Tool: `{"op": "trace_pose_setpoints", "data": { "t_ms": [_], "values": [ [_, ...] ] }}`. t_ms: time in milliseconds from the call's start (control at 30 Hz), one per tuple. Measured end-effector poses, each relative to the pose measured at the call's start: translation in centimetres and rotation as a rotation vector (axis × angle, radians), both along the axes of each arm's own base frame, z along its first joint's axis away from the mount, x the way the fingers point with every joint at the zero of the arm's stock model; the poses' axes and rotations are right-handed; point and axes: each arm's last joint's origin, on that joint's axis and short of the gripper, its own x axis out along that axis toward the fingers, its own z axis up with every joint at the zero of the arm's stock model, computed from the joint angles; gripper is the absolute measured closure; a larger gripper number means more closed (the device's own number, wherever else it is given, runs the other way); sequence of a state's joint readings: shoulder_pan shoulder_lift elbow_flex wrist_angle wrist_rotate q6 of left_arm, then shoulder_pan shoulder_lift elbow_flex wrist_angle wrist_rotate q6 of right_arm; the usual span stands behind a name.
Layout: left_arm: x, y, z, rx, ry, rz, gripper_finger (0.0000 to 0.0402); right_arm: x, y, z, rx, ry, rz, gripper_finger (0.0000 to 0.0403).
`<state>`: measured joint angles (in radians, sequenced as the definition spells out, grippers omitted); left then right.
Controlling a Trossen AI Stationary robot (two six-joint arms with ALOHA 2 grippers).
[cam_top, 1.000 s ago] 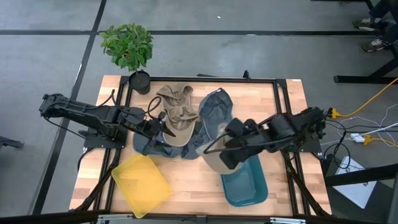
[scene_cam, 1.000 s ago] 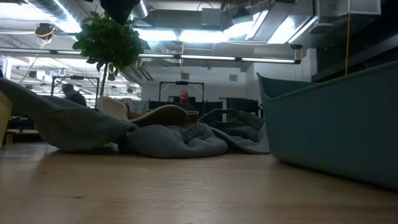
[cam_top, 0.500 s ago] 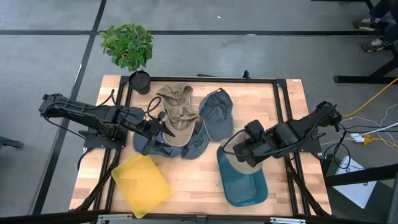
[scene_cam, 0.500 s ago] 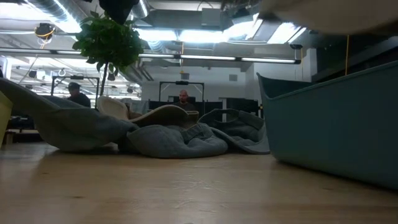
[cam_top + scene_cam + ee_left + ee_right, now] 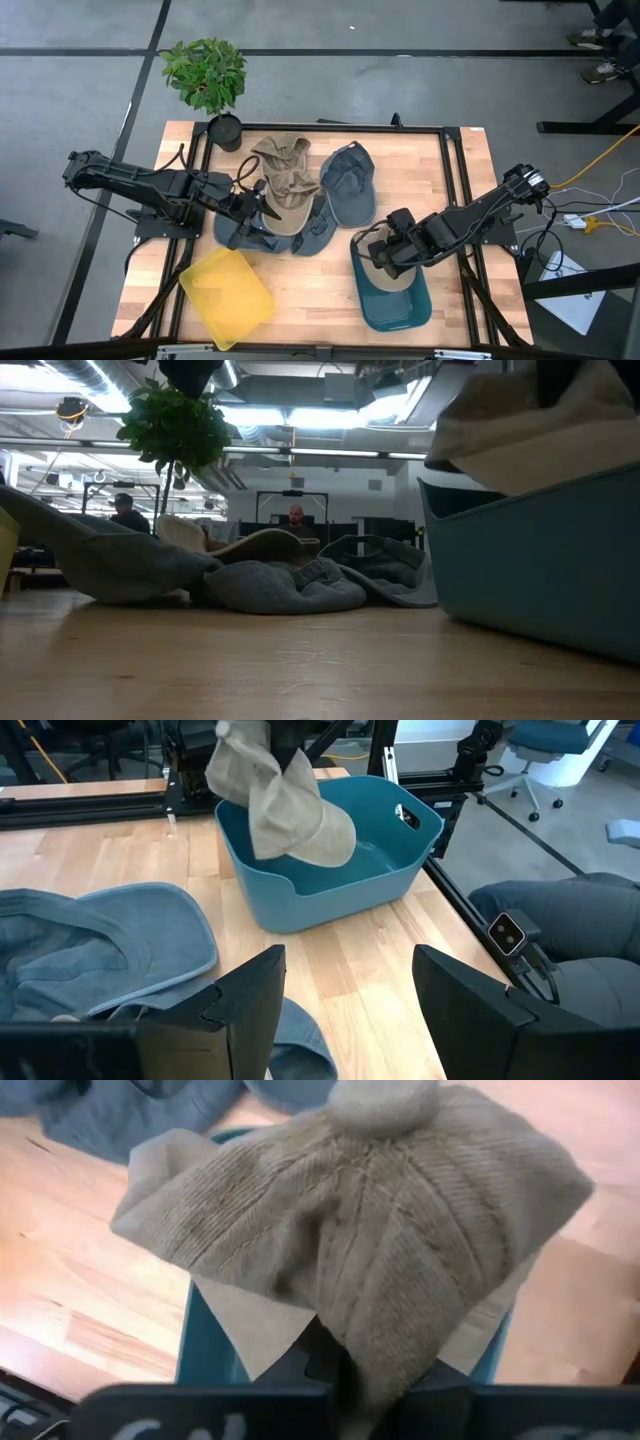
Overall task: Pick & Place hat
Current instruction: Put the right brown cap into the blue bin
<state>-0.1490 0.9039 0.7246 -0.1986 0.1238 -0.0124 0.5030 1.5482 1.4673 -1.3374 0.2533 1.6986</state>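
One beige hat (image 5: 385,262) is pinched by the right gripper (image 5: 389,254), whose fingers are pressed together on the cloth, and it is held just above the rim of the one teal bin (image 5: 392,297). In the left wrist view the hat (image 5: 283,808) is seen hanging over the far side of the bin (image 5: 330,850). One yellow bin (image 5: 227,297) is placed well apart, below the left gripper (image 5: 262,212), which is spread and hovers over a pile of about four other hats (image 5: 290,196). No writing can be read. One potted plant (image 5: 208,80) is seen at the table's far corner. Bare wood (image 5: 315,290) is left between the two bins.
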Motion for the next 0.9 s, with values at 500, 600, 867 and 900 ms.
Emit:
{"op": "trace_pose_setpoints", "data": {
  "t_ms": [500, 600, 867, 900],
  "values": [
    [0.0, 0.0, 0.0, 0.0, 0.001, 0.0, 0.0185, 0.1, 0.1, -4.3, 0.016, 0.026, -0.019, 0.0386],
    [0.0, 0.0, 0.0, 0.0, 0.001, 0.0, 0.0185, 0.1, 0.2, -4.8, 0.033, 0.023, -0.019, 0.0386],
    [0.0, 0.0, 0.0, 0.0, 0.002, 0.0, 0.0185, 0.2, 0.2, -5.0, 0.028, 0.024, 0.008, 0.0376],
    [0.0, 0.0, 0.0, 0.0, 0.002, 0.0, 0.0185, 0.1, 0.2, -5.0, 0.025, 0.03, 0.008, 0.0371]
  ]
}}
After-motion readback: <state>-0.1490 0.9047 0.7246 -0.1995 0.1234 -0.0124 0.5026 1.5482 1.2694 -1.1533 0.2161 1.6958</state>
